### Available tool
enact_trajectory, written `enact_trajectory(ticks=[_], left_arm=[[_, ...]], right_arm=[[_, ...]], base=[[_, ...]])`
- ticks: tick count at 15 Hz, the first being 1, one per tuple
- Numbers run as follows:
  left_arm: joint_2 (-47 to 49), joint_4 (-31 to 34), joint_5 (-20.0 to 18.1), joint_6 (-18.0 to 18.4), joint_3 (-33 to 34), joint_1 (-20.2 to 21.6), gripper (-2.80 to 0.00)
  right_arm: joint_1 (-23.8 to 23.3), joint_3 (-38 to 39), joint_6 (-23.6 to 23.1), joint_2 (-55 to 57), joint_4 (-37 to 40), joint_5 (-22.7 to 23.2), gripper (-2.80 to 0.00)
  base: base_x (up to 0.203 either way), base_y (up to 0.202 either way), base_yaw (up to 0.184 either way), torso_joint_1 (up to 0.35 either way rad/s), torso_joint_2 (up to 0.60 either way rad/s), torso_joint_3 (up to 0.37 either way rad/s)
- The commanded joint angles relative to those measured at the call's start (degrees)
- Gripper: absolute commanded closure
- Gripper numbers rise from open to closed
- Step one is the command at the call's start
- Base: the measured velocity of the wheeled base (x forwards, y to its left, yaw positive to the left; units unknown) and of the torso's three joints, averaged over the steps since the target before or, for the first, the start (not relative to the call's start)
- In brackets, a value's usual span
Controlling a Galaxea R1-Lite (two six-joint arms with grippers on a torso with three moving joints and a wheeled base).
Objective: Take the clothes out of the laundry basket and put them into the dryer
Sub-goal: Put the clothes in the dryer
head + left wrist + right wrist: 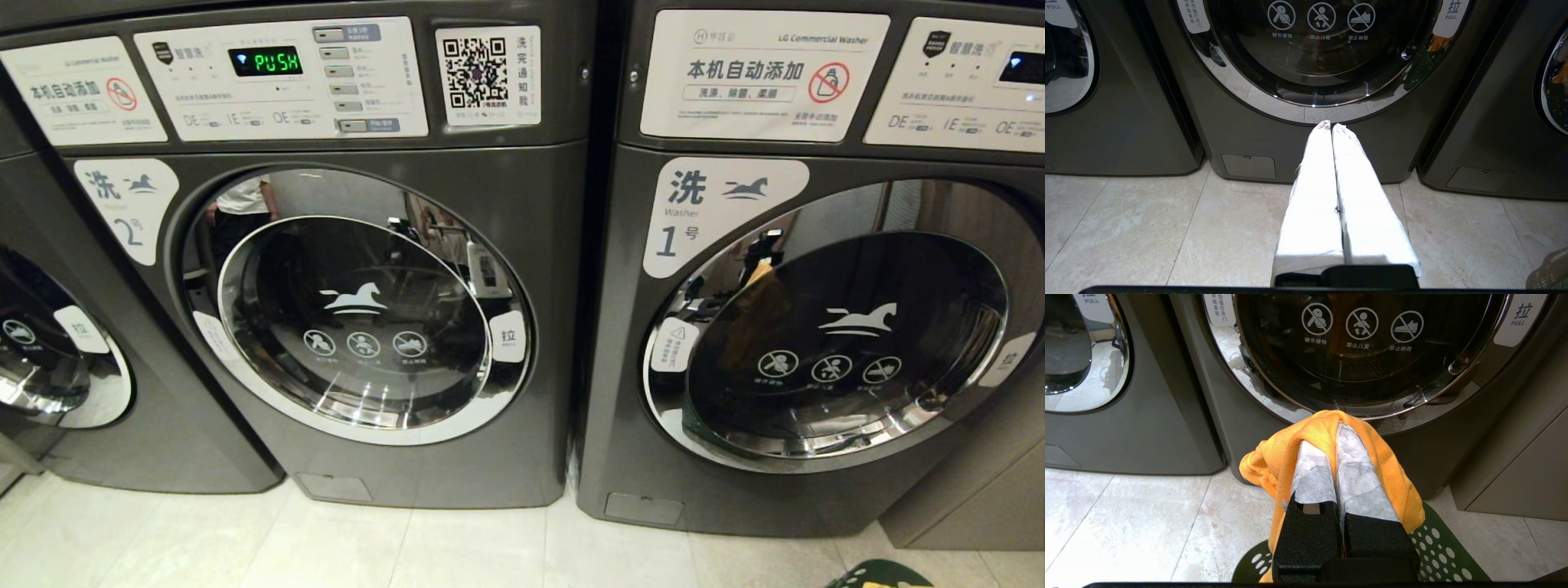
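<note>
right wrist view — an orange garment (1310, 437) is pinched in the right claw (1336, 435) over the green basket (1437, 555), ready for loading — the door (1372, 347) is shut.

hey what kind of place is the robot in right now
Most likely a self-service laundromat: numbered commercial machines stand side by side, washer 2 and washer 1, each with printed instruction panels, and a payment-style QR code sticker on a tiled floor.

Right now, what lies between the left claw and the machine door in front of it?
Nothing: in the left wrist view the left claw, shut and empty, points at the door, with only bare floor below.
</note>
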Motion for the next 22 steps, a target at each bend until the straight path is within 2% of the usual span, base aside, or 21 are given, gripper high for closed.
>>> enact_trajectory(ticks=[1,17,22], left_arm=[[0.1,0.0,0.0,0.0,0.0,0.0,0.00],[0.1,-0.4,0.0,0.0,0.1,0.0,0.00],[0.1,-0.3,0.0,0.0,0.1,0.0,0.00]], right_arm=[[0.0,0.0,0.0,0.1,0.0,0.0,0.00],[0.0,0.0,-0.3,0.1,0.0,0.0,0.00],[0.0,0.0,-0.1,0.0,0.0,0.0,0.00]], base=[[0.000,0.000,0.000,0.000,0.00,0.000],[0.000,0.000,0.000,0.000,0.00,-0.004],[0.000,0.000,0.000,0.027,-0.34,-0.314]])
